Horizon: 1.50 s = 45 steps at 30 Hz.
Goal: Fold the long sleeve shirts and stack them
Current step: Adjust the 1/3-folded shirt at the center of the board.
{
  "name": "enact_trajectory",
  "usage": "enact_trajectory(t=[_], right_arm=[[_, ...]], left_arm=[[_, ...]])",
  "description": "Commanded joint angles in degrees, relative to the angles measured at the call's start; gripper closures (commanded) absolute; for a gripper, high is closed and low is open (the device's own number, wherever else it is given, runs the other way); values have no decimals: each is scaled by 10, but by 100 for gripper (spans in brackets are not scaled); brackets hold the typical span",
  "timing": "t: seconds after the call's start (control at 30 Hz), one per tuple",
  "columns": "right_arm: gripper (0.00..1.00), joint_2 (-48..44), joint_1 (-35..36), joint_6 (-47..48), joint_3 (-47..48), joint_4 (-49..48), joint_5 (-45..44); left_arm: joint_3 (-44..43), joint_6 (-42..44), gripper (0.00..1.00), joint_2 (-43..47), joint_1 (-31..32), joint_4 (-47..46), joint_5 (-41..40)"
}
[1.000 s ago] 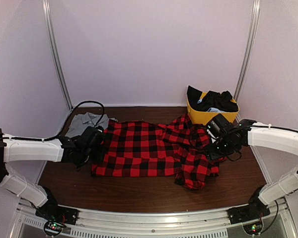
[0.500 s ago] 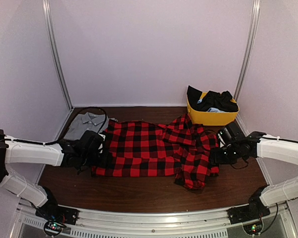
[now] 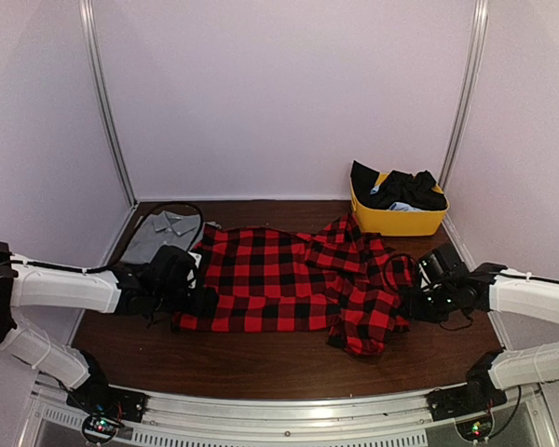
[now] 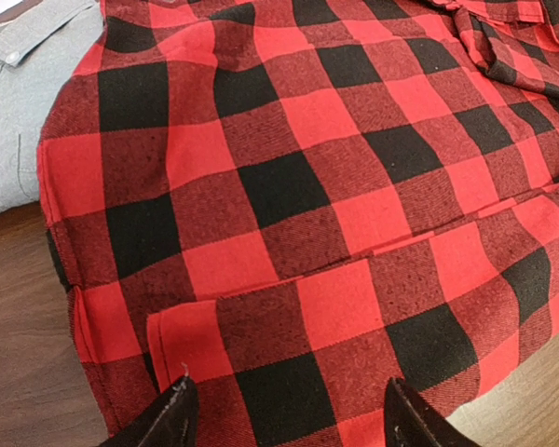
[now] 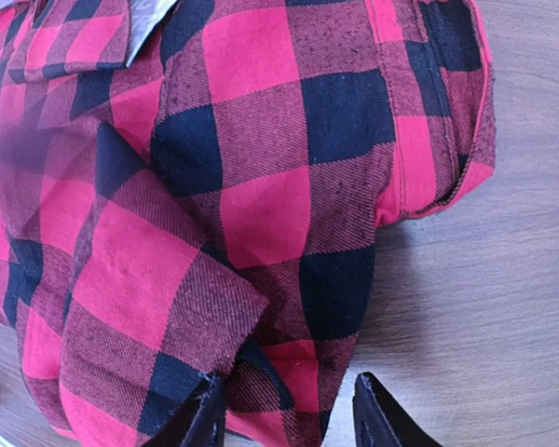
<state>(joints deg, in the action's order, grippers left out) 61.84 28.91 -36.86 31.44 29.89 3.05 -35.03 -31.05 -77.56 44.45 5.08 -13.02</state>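
Note:
The red-and-black flannel shirt [image 3: 289, 279] lies spread across the middle of the table, bunched at its right end. The grey shirt [image 3: 163, 231] lies at the back left, partly under the flannel's left edge, and shows in the left wrist view [image 4: 19, 102]. My left gripper [image 3: 197, 300] is open, low over the flannel's left hem [image 4: 289, 372]. My right gripper [image 3: 412, 300] is open at the flannel's right edge, its jaws either side of a fold of cloth [image 5: 289, 372]. The white neck label is not clearly seen.
A yellow bin [image 3: 396, 216] with dark clothes stands at the back right. A black cable [image 3: 182, 207] curves over the back left corner. Bare brown table [image 3: 261, 358] runs along the front, with walls close on both sides.
My right gripper has come down and toward the front, onto the flannel's right edge. My left gripper has shifted a little right, onto the left hem.

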Motion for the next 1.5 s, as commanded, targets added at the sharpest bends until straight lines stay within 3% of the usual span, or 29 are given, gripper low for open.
enact_trajectory(t=[0.0,0.47,0.8,1.17,1.47], right_arm=[[53,-18,-3,-20,-11,-23,6],[60,19,-4,-12,-42,-89,51],[100,11,-4,5,-1,-65,13],[100,39,-33,62,88,16,-71],[100,62,-58,75,105,29,-97]], left_arm=[[1,-6,31,-11,5,-31,9],[13,-13,31,-34,6,-39,5],[37,-19,31,-49,6,-43,-4],[70,-47,31,-92,7,-35,-42],[74,-62,31,-89,7,-29,-62]])
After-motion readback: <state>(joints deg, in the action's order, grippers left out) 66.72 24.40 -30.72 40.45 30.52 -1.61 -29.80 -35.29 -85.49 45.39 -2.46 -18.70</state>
